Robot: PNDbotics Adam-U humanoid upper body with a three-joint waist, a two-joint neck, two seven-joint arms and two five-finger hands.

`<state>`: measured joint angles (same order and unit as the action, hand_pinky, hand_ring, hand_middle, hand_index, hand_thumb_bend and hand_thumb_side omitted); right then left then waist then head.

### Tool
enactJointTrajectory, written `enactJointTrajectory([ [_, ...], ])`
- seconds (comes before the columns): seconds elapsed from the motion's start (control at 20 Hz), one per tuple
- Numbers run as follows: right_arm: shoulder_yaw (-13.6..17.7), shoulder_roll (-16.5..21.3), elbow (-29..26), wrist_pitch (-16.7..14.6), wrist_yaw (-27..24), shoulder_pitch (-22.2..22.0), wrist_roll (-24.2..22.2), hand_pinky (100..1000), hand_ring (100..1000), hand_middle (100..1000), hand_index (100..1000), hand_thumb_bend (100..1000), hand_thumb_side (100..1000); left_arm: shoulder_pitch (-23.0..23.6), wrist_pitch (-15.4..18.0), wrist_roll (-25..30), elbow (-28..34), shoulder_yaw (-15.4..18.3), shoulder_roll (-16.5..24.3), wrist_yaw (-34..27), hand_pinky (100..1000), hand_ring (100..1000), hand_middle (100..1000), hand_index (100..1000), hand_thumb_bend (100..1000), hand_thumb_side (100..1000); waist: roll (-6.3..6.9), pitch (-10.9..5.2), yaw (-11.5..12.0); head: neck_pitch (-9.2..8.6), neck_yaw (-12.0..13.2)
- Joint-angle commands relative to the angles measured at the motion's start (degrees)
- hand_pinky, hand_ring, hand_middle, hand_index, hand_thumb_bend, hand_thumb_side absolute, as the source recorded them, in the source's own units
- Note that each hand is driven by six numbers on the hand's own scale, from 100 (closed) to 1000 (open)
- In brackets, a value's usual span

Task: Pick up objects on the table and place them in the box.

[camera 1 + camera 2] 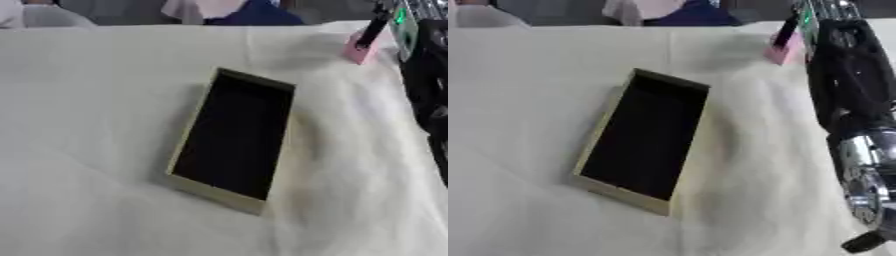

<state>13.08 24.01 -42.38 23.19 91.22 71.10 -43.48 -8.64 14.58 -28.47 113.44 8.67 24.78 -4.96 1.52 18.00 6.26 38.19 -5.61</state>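
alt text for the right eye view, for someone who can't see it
The robot's right hand reaches to a small pink object at the far right of a table draped in white cloth. An open, dark-lined rectangular box sits empty mid-table; the black and silver right arm fills the right edge.

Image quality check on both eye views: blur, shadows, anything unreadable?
Left eye view: soft all over; box interior reads flat black, contents unreadable; a faint shadow lies on the cloth to its right. Right eye view: same softness; right hand at the pink object is smeared, fingers unreadable; the arm has blurred edges.
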Motion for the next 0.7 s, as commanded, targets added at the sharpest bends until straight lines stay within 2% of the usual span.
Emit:
enactJointTrajectory([
  [0.05, 0.8, 1.7, -1.3, 1.7, 0.4, 1.1, -0.4, 955, 1000, 949, 1000, 222, 193, -0.3, 0.1, 0.1, 1.1, 0.3, 1.7, 0.2, 718, 751, 742, 876, 275, 829, 0.14, -0.93, 0.0, -0.55, 0.0],
  [0.45, 1.4, 1.5, -0.8, 3.1, -0.9, 0.7, 0.4, 950, 995, 940, 1000, 193, 209, -0.3, 0.0, 0.2, 1.1, 0.3, 1.5, 0.2, 717, 751, 743, 876, 272, 830, 0.31, -0.60, 0.1, -0.68, -0.1],
  [0.7, 2.7, 1.3, -0.5, 5.4, -1.6, 0.5, 1.5, 947, 988, 931, 1000, 160, 212, -0.4, 0.0, 0.2, 1.1, 0.3, 1.5, 0.2, 716, 751, 743, 876, 270, 830, 0.45, -0.31, 0.3, -0.95, -0.1],
])
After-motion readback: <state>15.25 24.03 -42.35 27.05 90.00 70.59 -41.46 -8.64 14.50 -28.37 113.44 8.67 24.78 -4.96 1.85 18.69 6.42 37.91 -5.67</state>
